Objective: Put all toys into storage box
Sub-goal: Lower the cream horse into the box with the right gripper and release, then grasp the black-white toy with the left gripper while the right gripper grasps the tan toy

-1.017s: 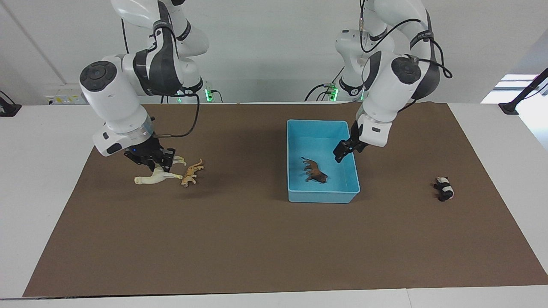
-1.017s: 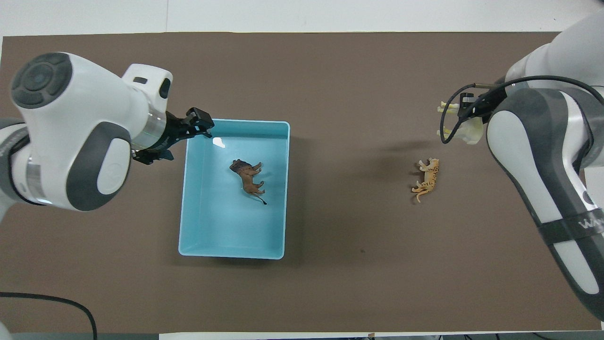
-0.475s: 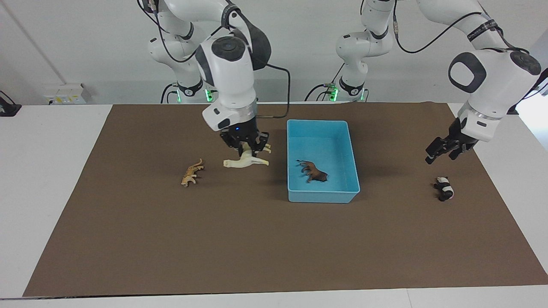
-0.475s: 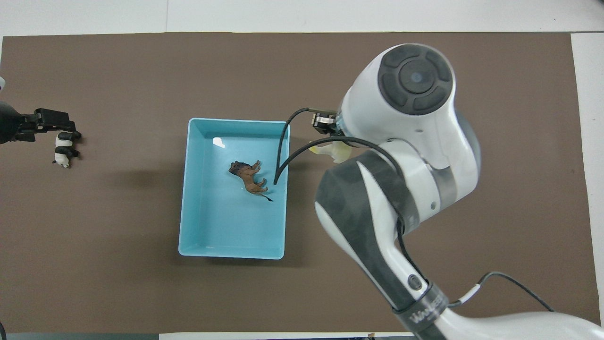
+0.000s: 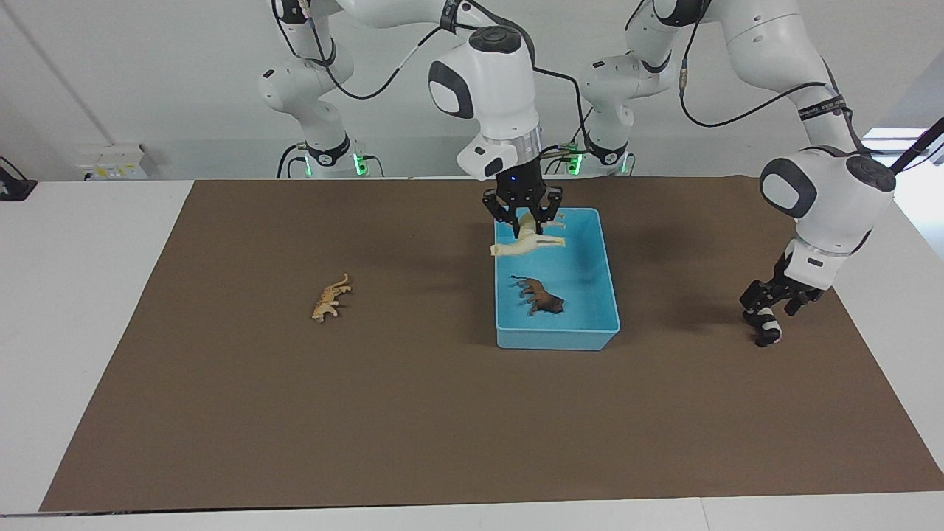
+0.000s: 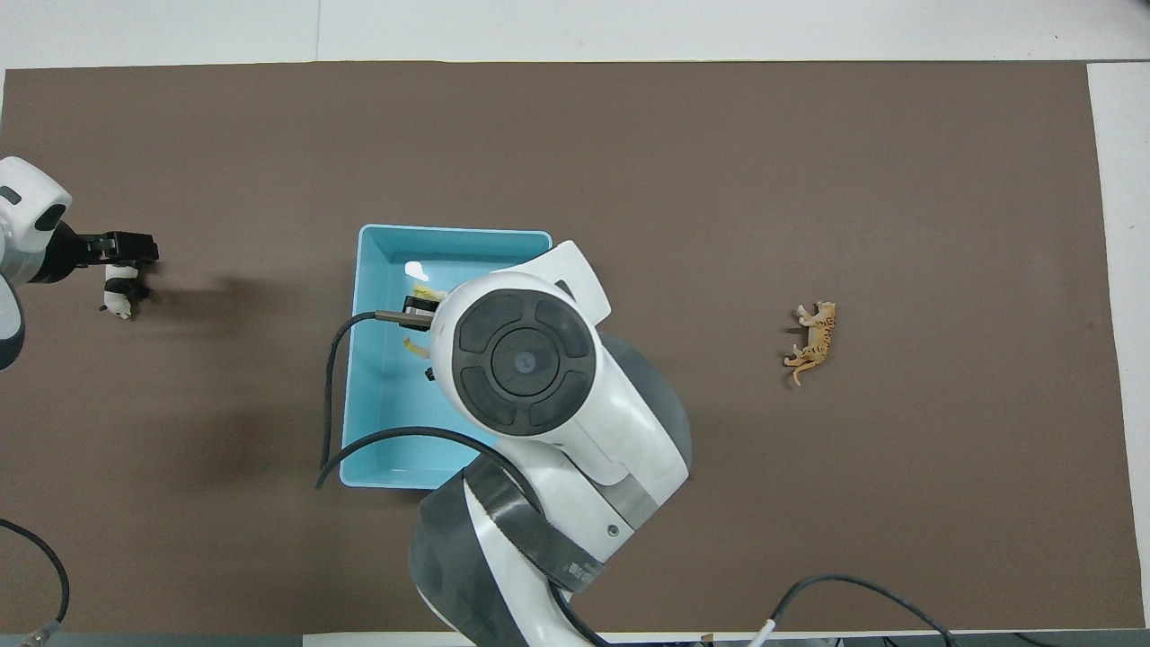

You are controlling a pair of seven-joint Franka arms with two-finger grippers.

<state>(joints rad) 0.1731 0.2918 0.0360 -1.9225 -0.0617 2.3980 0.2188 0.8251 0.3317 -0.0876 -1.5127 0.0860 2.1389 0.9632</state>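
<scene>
The right gripper [image 5: 525, 215] hangs over the storage box [image 5: 606, 259], over the half of it farther from the robots. Its fingers are clamped on the horse [image 5: 528, 243], which dangles in the air under them with its body about level and its head toward the right arm's end of the table. In the overhead view the right arm's big round joint covers most of this, and only scraps of the horse [image 6: 424, 295] and a dark bit of the gripper show past its edge, over the blue floor of the storage box [image 6: 377, 395].

The lion [image 5: 541, 297] lies on its side inside the box, on the floor of the half farther from the robots, apart from the walls. From overhead it is hidden under the arm.

The left gripper [image 5: 767, 302] is down low at the left arm's end of the table, a little above the panda [image 5: 767, 332]. Its fingers stand open over the toy and are not pressing on it. The overhead view shows the same gripper [image 6: 121, 247] over the panda [image 6: 119, 296], which sits on the brown mat [image 5: 413, 413], well apart from the box.

The spotted cat [image 5: 330, 298] lies alone on the mat toward the right arm's end of the table, well clear of the box and of both grippers; overhead, the cat [image 6: 813, 340] lies on its side.
</scene>
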